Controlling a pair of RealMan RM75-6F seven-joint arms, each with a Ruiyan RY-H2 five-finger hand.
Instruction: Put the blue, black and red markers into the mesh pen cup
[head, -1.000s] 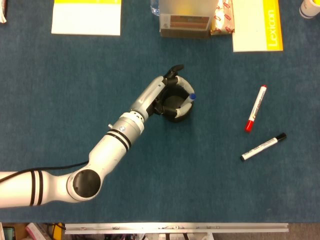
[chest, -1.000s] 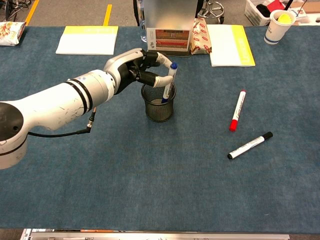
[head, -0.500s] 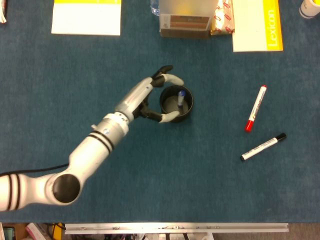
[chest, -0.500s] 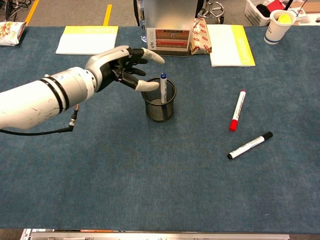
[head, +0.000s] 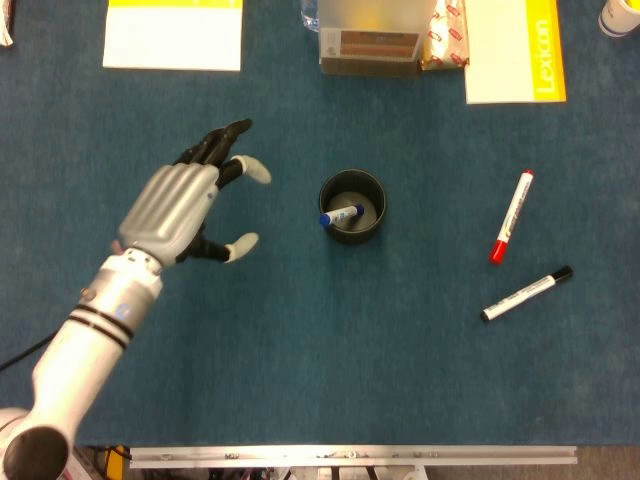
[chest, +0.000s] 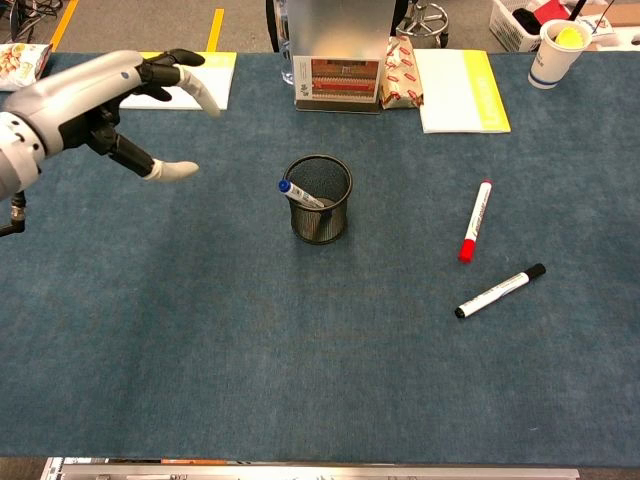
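The black mesh pen cup (head: 352, 206) (chest: 320, 199) stands mid-table. Inside it leans the blue marker (head: 342, 215) (chest: 300, 194), its blue cap against the cup's left rim. To the right, the red marker (head: 511, 230) (chest: 474, 221) lies on the blue cloth, and the black marker (head: 526, 294) (chest: 500, 291) lies just below it. My left hand (head: 182, 206) (chest: 115, 103) hovers well left of the cup, fingers spread, holding nothing. No right hand shows in either view.
Along the far edge lie a yellow-topped notepad (chest: 176, 80), a box with a snack packet (chest: 338, 72), and a white-and-yellow booklet (chest: 457, 90). A paper cup (chest: 556, 52) stands at the far right corner.
My left hand let go of the blue marker, which dropped into the cup and tipped left. The hand then drew back to the left, fingers apart.
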